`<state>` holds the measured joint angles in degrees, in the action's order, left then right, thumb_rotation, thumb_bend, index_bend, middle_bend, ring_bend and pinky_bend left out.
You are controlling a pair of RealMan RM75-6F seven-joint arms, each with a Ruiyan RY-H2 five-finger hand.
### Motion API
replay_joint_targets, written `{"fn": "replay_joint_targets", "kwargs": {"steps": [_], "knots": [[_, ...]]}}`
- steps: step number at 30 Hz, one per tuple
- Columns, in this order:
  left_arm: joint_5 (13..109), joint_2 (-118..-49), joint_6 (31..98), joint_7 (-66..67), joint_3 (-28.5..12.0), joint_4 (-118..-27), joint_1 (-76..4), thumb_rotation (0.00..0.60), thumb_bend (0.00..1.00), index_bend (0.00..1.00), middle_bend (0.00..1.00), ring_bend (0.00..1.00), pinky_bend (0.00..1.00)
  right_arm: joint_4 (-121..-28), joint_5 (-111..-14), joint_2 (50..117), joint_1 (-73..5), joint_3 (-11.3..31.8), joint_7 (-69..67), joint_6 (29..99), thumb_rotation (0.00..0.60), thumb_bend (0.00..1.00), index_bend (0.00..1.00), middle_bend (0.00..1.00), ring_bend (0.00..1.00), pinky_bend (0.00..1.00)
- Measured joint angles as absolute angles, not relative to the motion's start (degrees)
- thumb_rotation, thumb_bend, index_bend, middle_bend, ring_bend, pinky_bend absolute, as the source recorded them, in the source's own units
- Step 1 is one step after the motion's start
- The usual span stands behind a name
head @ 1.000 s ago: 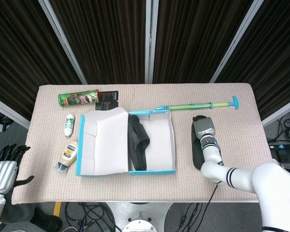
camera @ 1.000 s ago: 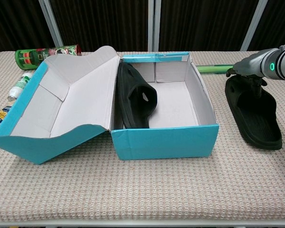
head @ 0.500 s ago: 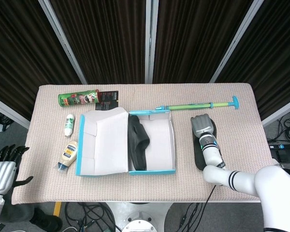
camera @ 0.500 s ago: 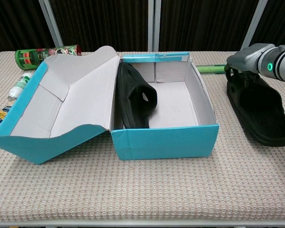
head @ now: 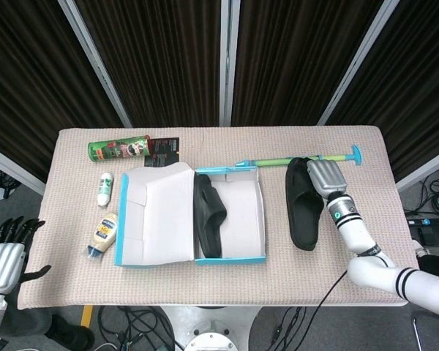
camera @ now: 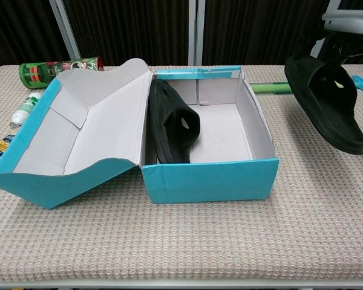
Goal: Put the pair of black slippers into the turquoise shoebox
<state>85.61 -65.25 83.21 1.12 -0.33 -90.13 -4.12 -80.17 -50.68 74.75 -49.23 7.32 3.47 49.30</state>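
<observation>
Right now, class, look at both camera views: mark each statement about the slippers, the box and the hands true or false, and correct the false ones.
1. One slipper in the box stands on its edge in the turquoise shoebox. True.
2. The second slipper lies flat on the table. False: the right hand holds it lifted and tilted.
3. The shoebox lid is closed. False: it lies open to the left.
4. The left hand holds nothing. True.

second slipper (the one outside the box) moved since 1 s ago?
Yes. The right robot hand has lifted the second slipper off the table. In the chest view it now hangs tilted, higher against the turquoise shoebox than before.
</observation>
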Motion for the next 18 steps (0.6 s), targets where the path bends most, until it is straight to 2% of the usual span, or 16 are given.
{"fn": "replay_joint_targets", "kwargs": {"steps": [9, 12, 18], "knots": [[85.77, -65.25, 83.80, 0.38, -0.16, -89.67, -3.64, 0.600, 0.03, 0.16, 0.12, 0.04, 0.03, -84.84, -65.48, 73.32, -45.70, 14.40, -25.22, 47.15, 0.600, 0.22, 0.39, 0.40, 0.72, 0.93], [85.71, -65.42, 83.96, -0.02, -0.23, -89.27, -3.55, 0.600, 0.03, 0.16, 0.12, 0.04, 0.03, -85.13, -68.14, 75.81, -46.04, 16.87, -29.47, 46.62, 0.600, 0.22, 0.39, 0.40, 0.72, 0.93], [85.59, -65.61, 83.81, -0.73, -0.29, -88.54, -3.53, 0.600, 0.03, 0.17, 0.12, 0.04, 0.03, -81.86, -66.95, 83.77, -48.36, 18.66, -30.05, 45.84, 0.600, 0.22, 0.39, 0.39, 0.72, 0.93]]}}
